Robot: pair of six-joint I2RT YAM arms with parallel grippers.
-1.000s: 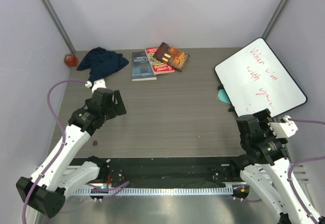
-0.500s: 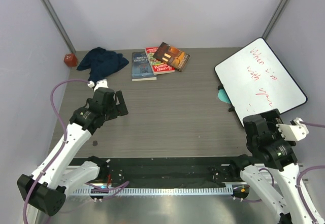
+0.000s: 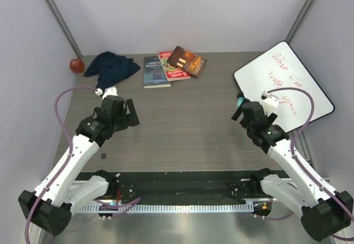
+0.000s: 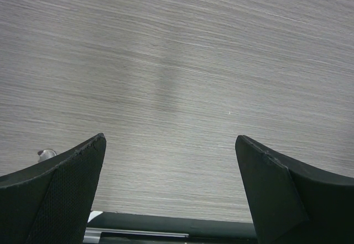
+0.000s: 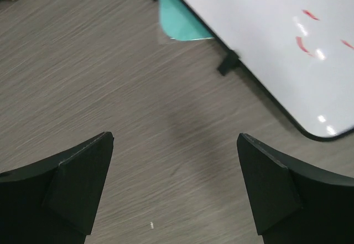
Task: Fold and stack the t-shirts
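A crumpled dark navy t-shirt [image 3: 110, 67] lies at the far left corner of the table, a strip of it trailing toward the near side. My left gripper [image 3: 128, 115] hovers nearer than the shirt and apart from it. In the left wrist view it [image 4: 170, 139] stands open over bare wood-grain table. My right gripper [image 3: 243, 114] is at the right of the table, far from the shirt. Its fingers [image 5: 176, 137] are spread wide, open, with nothing between them. The t-shirt shows in neither wrist view.
Three books [image 3: 172, 66] lie at the back middle. A red object [image 3: 76, 65] sits in the far left corner. A whiteboard [image 3: 285, 83] with red writing lies at the right, also whiteboard [image 5: 265, 34], with a teal piece [image 5: 180, 20] poking out beneath its edge.
The right arm has swung from the near right edge forward and left, beside the whiteboard's near corner. The left arm has hardly moved. Both grippers stay open.
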